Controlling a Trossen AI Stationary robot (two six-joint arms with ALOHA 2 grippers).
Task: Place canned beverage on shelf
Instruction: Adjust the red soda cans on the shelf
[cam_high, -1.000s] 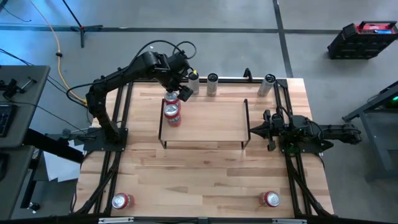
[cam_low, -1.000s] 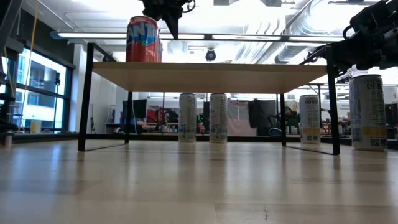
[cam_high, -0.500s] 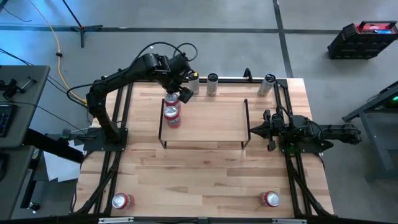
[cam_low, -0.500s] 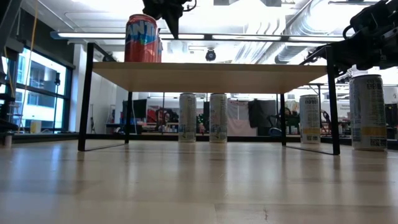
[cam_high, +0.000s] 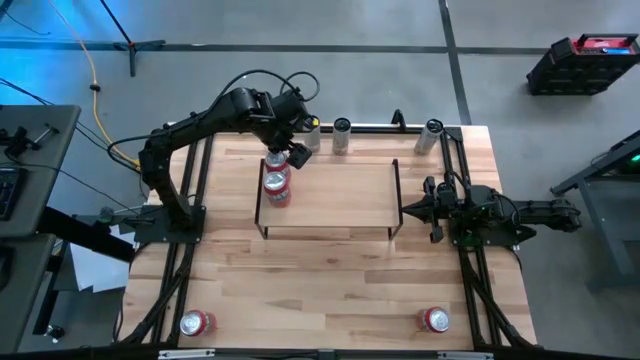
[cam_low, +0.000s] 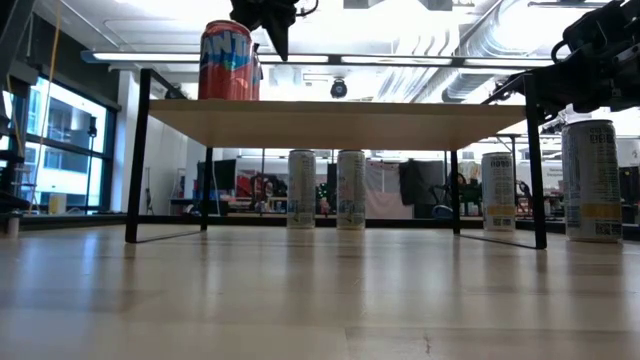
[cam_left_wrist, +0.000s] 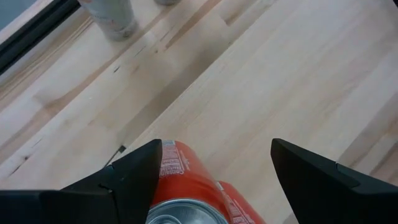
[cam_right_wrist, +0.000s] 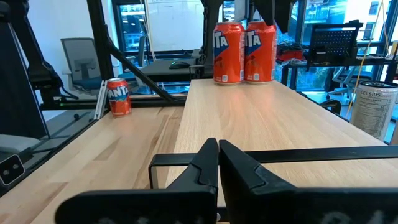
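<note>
The shelf (cam_high: 330, 190) stands mid-table, a light-wood board (cam_low: 340, 122) on a black wire frame. Two red cans stand upright on its left end, one far (cam_high: 277, 163) and one nearer (cam_high: 277, 188); they overlap in the low view (cam_low: 228, 60) and stand side by side in the right wrist view (cam_right_wrist: 228, 53). My left gripper (cam_high: 293, 155) is open above the far can (cam_left_wrist: 186, 186), one finger on either side of it, apart from it as far as shows. My right gripper (cam_high: 412, 210) is shut and empty beside the shelf's right end rail.
Three tall pale cans (cam_high: 342, 135) stand along the table's far edge, one of them (cam_high: 430, 135) near the right rail. Two red cans stand near the front edge, left (cam_high: 197, 322) and right (cam_high: 435, 320). Black rails run along the table's sides.
My left gripper has barely moved and is still above the far red can. Both cans stay upright on the shelf.
</note>
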